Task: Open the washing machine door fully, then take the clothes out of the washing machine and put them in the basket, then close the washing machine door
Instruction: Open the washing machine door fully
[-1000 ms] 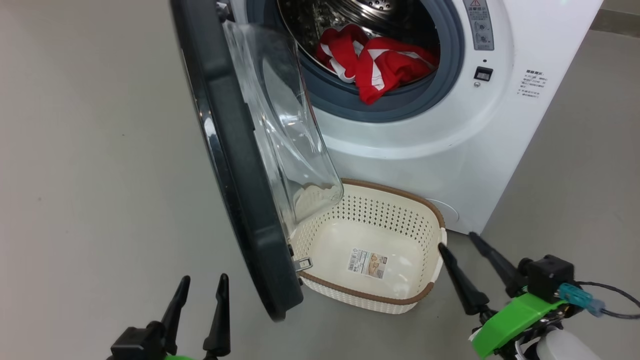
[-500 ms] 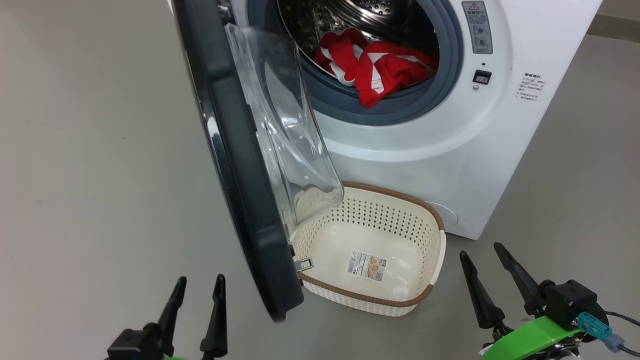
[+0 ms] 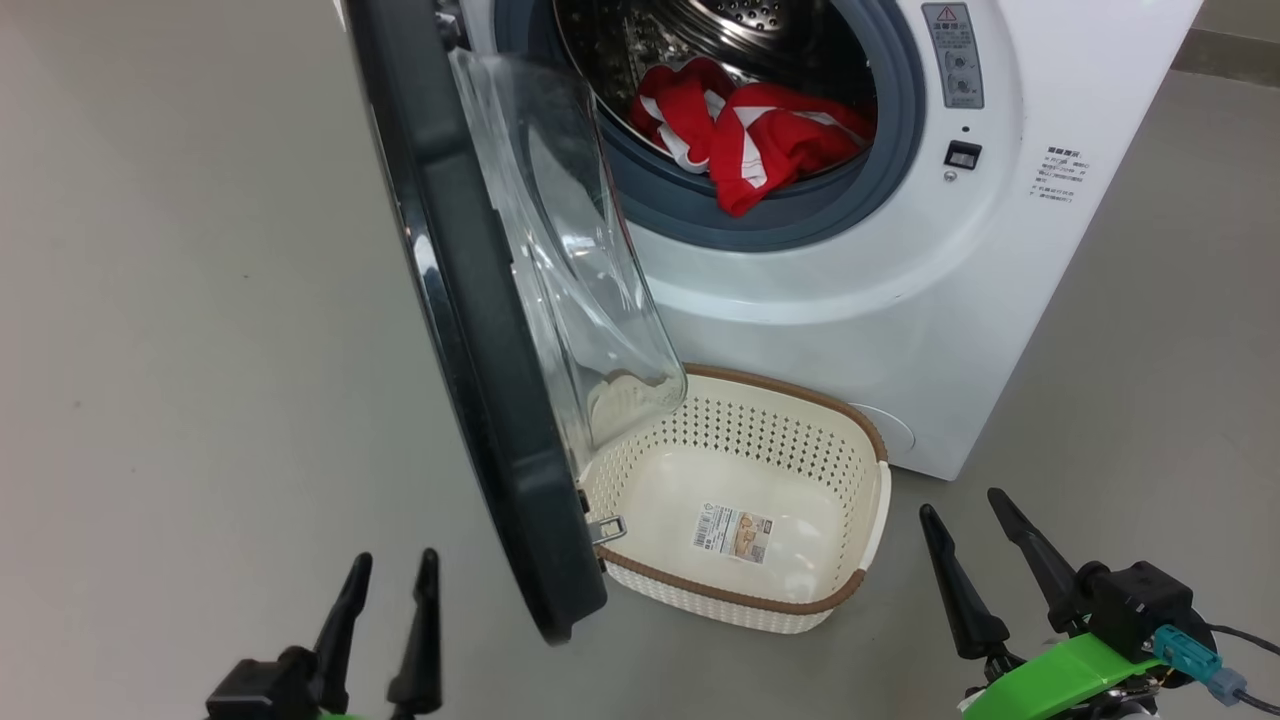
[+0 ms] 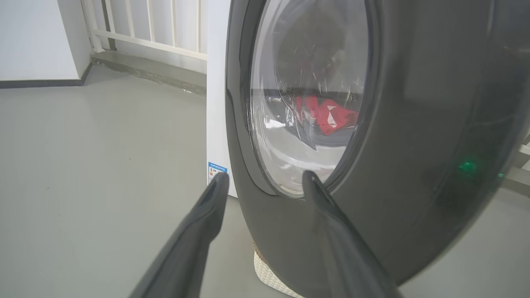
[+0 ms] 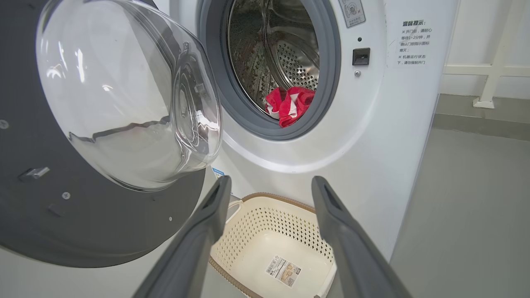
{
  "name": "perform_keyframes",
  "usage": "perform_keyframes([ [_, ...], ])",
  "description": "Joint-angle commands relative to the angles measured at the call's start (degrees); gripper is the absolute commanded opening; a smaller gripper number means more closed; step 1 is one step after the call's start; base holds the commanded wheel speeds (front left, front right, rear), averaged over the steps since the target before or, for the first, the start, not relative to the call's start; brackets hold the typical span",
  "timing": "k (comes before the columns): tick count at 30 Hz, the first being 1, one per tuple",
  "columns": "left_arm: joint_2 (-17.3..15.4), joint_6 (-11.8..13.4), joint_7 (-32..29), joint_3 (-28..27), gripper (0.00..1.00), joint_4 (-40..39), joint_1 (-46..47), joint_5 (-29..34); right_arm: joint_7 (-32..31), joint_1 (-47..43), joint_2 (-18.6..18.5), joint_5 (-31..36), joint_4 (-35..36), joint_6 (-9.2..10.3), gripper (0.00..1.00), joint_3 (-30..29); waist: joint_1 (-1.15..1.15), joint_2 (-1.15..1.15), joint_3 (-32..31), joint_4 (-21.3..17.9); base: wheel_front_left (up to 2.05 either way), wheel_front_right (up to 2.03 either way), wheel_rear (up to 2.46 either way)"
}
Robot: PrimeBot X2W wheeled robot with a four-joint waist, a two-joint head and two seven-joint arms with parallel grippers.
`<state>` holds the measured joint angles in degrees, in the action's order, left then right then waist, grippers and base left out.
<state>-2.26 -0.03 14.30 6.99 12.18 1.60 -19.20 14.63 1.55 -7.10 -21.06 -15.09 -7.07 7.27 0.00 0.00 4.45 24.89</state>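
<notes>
Swinging the large round door with its glossy black rim and bulging clear glass bowl (image 3: 470, 330) wider is, I judge, the step in hand. It stands edge-on in the head view, roughly square to the big white front-loading washing machine (image 3: 900, 300). Its lower part hangs over the left end of the small cream perforated plastic basket with a brown rim (image 3: 760, 435) on the grey floor (image 3: 180, 350). Whether door and basket touch is hard to tell.

The bright red clothes with white stripes (image 3: 760, 140) lie at the front of the drum, one fold drooping onto the grey rubber seal (image 3: 800, 215). The left jaws stand apart and empty, low on the door's outer side. The right jaws stand wide apart and empty, just right of the basket.

A good move would press on the inner black rim, not the glass, near the free edge for leverage. It would follow the hinge's arc, with the left arm kept clear of the door's sweep.
</notes>
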Motion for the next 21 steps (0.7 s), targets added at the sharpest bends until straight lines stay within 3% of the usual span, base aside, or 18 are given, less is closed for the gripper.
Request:
perform_keyframes([
  [1, -0.6, -0.1, 0.7, -2.7, 0.00, -2.0, 1.0, -0.5, 0.4, 0.6, -0.2, 0.4, 1.1, -0.42, 1.00, 1.0, 0.00, 0.00, 0.1, 0.0, 0.00, 0.00, 0.00],
  [9, -0.6, -0.2, 0.7, -7.7, 0.00, -14.1, 4.5, -2.7, 0.4, 0.8, -0.1, 0.4, 0.9, -0.42, 1.00, 1.0, 0.00, 0.00, 0.1, -0.3, 0.00, 0.00, 0.00],
  [14, -0.6, 0.1, 0.7, -6.8, 0.00, -24.0, 6.1, -3.7, 0.4, 0.8, -0.1, 0.3, 1.0, -0.42, 1.00, 1.0, 0.00, 0.00, 0.2, -0.5, 0.00, 0.00, 0.00],
  [17, -0.6, 0.2, 0.7, -2.5, 0.00, -29.2, 6.2, -3.0, 0.4, 1.0, -0.1, 0.3, 1.0, -0.42, 1.00, 1.1, 0.00, 0.00, 0.3, -0.6, 0.00, 0.00, 0.00],
  [21, -0.6, -0.8, 0.7, 7.4, 0.00, -31.4, 5.4, -1.7, 0.4, 1.2, -0.2, 0.2, 1.0, -0.42, 1.00, 1.3, 0.00, 0.00, 0.6, -0.8, 0.00, 0.00, 0.00],
])
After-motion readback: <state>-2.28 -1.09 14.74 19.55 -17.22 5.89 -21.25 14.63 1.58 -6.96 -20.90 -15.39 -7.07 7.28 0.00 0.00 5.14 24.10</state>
